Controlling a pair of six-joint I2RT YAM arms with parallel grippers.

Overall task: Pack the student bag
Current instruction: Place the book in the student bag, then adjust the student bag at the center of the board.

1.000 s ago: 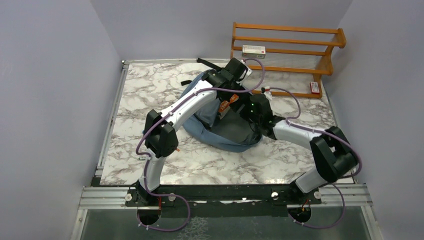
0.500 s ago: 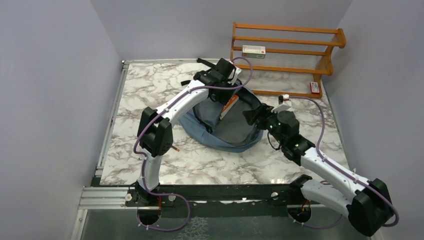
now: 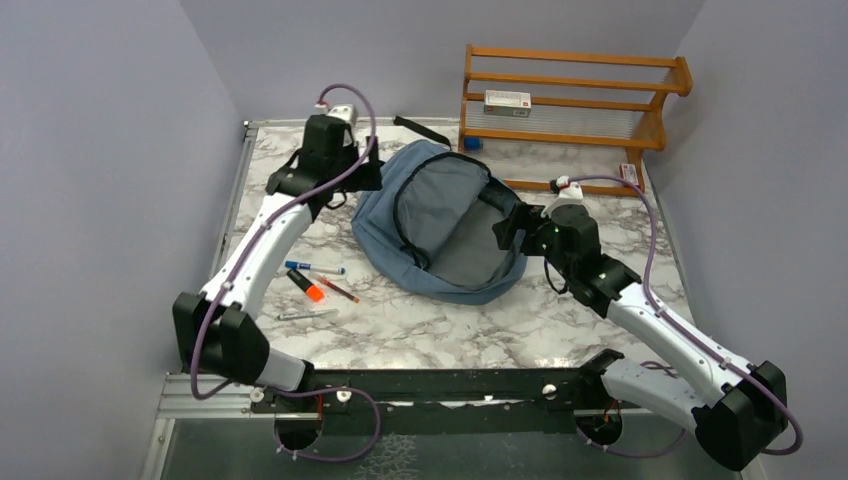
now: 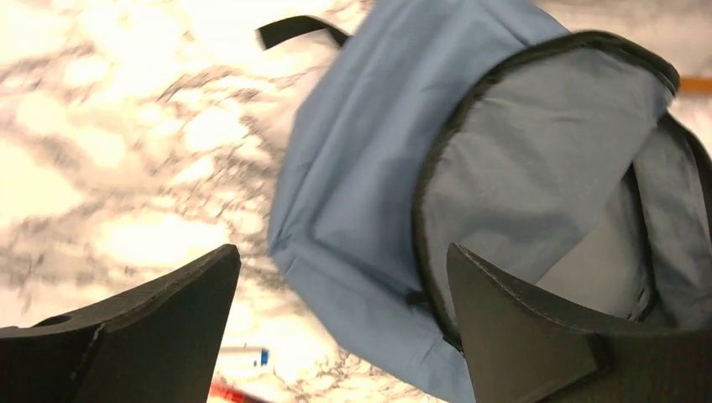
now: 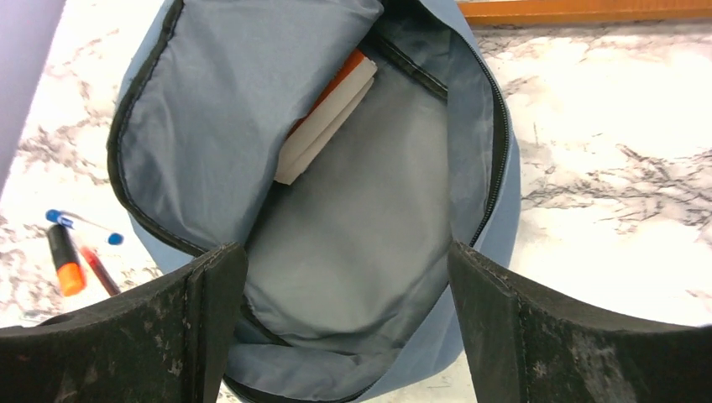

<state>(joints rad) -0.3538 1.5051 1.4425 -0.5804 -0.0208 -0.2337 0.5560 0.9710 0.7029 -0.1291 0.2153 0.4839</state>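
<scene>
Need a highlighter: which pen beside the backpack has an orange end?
The thick black marker beside the thin red pen; the blue-capped pen and the pale pen are slimmer, without orange.

In the middle of the top view we find the student bag (image 3: pixel 440 225) lying open on the table (image 3: pixel 420 330), with a book (image 5: pixel 327 117) inside it, a few pens (image 3: pixel 305 284) on the table to its left, and a rack (image 3: pixel 575 100) behind it at upper right, with a box (image 3: pixel 507 99) on its shelf.
</scene>
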